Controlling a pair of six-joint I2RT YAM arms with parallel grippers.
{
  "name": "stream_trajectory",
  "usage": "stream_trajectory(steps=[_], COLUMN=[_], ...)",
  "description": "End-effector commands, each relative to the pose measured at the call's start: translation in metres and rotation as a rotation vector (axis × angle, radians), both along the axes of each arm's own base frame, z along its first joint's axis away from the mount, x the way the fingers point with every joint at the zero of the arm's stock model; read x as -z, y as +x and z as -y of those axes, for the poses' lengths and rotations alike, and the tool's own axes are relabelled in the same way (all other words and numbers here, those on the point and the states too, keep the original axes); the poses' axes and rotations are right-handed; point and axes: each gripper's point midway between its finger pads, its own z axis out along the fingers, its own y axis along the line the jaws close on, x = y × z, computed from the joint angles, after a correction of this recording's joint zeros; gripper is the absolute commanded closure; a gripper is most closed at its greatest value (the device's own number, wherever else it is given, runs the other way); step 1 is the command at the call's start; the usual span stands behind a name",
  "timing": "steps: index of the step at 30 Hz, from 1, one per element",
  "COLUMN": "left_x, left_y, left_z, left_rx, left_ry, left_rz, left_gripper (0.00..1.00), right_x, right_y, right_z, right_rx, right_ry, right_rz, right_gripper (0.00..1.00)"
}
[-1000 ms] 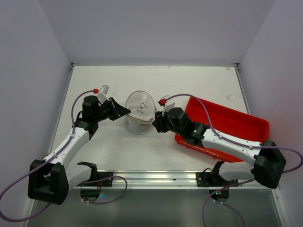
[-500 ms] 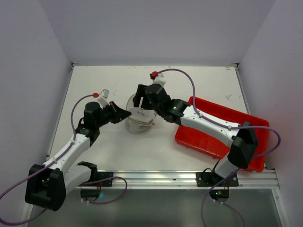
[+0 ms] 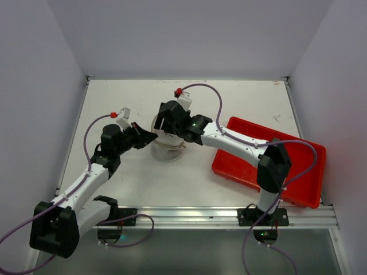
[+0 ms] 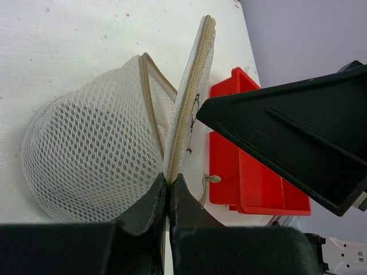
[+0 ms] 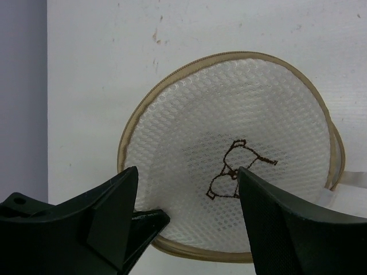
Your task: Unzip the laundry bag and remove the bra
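Right pincer (image 5: pixel 189 183) swung from tray (image 3: pixel 298 154) to over laundry bag (image 4: pixel 86 154), jaws wide; left pincer (image 4: pixel 168 184) clamps bag rim, propping halves apart for access.

left hand (image 4: pixel 168 182) pinched tight at the fingertips, right hand (image 3: pixel 162 125) poised downward with fingers spread wide.

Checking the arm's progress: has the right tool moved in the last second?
Yes. The right tool has swung left and up in the top view, away from the red tray, and now sits over the laundry bag.
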Motion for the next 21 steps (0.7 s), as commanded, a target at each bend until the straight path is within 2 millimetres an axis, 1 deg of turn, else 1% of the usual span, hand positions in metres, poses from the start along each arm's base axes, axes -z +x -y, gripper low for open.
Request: stream_trajectory(steps=[1,5,9,13,15,16,17,19,20,21], left_x=[-0.013,-0.010,-0.009,-0.013,-0.013,-0.014,-0.014,-0.015,-0.015,-0.015], left_y=[0.005,0.005,0.005,0.004,0.004,0.003,0.003,0.003,0.003,0.003], left_z=[0.000,0.000,0.000,0.000,0.000,0.000,0.000,0.000,-0.001,-0.001], left_rx=[-0.004,-0.004,-0.003,-0.002,-0.002,-0.002,-0.004,-0.006,-0.007,-0.007], left_ry=[0.007,0.008,0.011,0.008,0.006,0.005,0.006,0.004,0.005,0.005], left_rz=[0.080,0.076,0.075,0.083,0.083,0.086,0.086,0.088,0.088,0.088], left_gripper=[1.00,1.00,1.00,1.00,1.00,1.00,1.00,1.00,1.00,1.00], right_x=[-0.028,-0.036,-0.032,-0.025,-0.023,-0.029,-0.020,-0.021,-0.014,-0.013], right_y=[0.005,0.006,0.007,0.011,0.016,0.018,0.019,0.021,0.022,0.022], right_z=[-0.011,-0.013,-0.015,-0.017,-0.023,-0.025,-0.025,-0.028,-0.026,-0.024], right_rx=[0.042,0.063,0.066,0.078,0.071,0.071,0.074,0.079,0.083,0.092], right_ry=[0.082,0.093,0.081,0.053,0.041,0.048,0.023,0.019,-0.007,-0.021], right_rz=[0.063,0.088,0.098,0.095,0.099,0.105,0.094,0.098,0.090,0.089], right_gripper=[0.29,0.29,0.30,0.30,0.30,0.30,0.30,0.31,0.32,0.34])
